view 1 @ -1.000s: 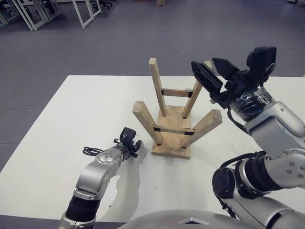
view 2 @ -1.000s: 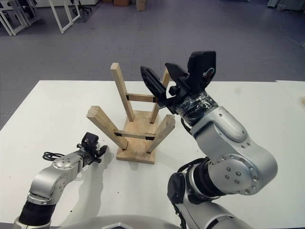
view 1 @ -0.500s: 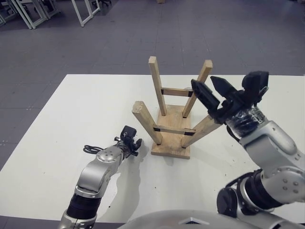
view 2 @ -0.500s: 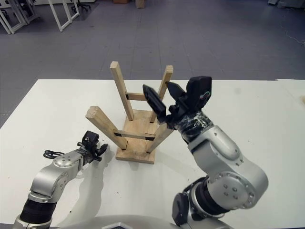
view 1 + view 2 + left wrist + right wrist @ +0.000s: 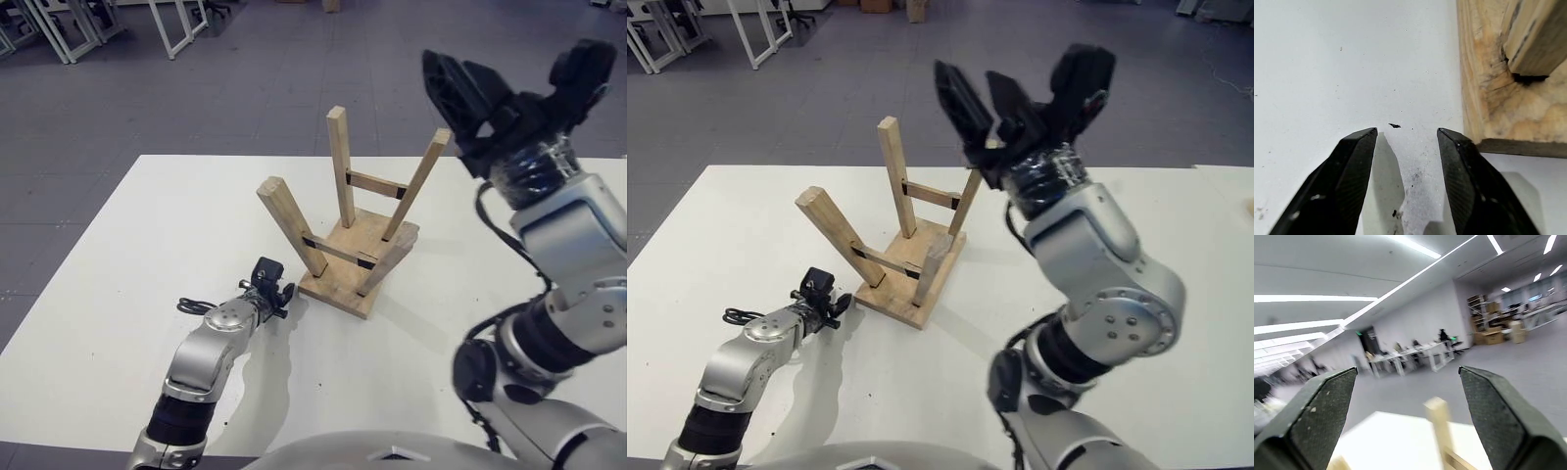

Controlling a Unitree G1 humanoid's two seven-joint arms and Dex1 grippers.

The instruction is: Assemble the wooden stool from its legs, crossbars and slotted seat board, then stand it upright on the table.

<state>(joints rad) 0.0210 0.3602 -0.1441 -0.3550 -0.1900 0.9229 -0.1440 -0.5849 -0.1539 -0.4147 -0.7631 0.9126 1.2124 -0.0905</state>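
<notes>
Left eye view: my right claw (image 5: 449, 67) hangs wide open in the air, with the wooden stool (image 5: 351, 257) below and just in front of it, upside down on the white table (image 5: 118, 264). My left claw (image 5: 271, 290), fingers parted and holding nothing, sits low beside the seat board (image 5: 1488, 98), whose corner lies just ahead of it.

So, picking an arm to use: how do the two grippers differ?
Left gripper lies low at the table; right gripper hangs high in the air. Left gripper is close beside the seat board corner; right gripper is clear of the stool's legs. Both are open, holding nothing.
</notes>
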